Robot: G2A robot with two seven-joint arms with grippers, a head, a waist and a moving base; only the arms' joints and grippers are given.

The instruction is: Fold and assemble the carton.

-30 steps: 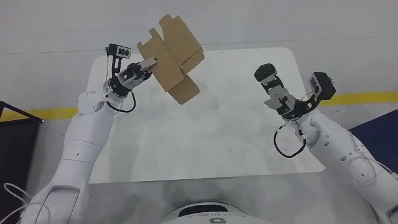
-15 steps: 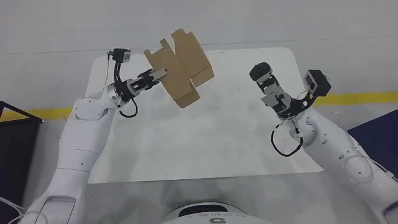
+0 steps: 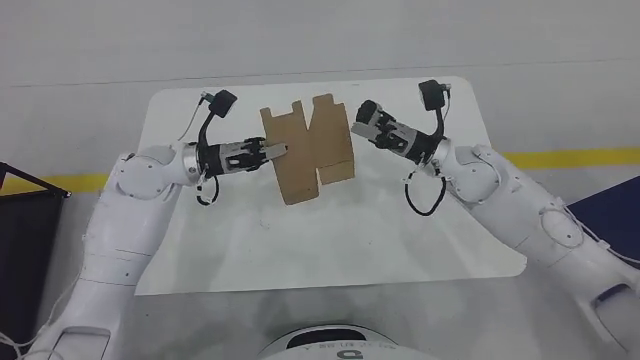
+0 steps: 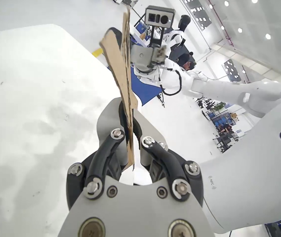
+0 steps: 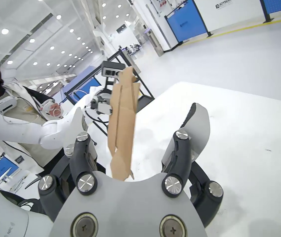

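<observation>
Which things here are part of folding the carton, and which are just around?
For the job: carton, clamped in the left gripper; right gripper, open at its other edge.
Just around: white table; yellow floor line; blue partitions.

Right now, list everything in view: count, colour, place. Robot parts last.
carton: one, brown, flattened, held in the air above the table.
table: one, white, under both arms.
floor line: one, yellow, running past the table on both sides.
dark object: one, black, off the table's left side; what it is cannot be told.
left arm: one, white; jaws shut on the carton's left edge.
right arm: one, white; jaws open just short of the carton's right edge.
</observation>
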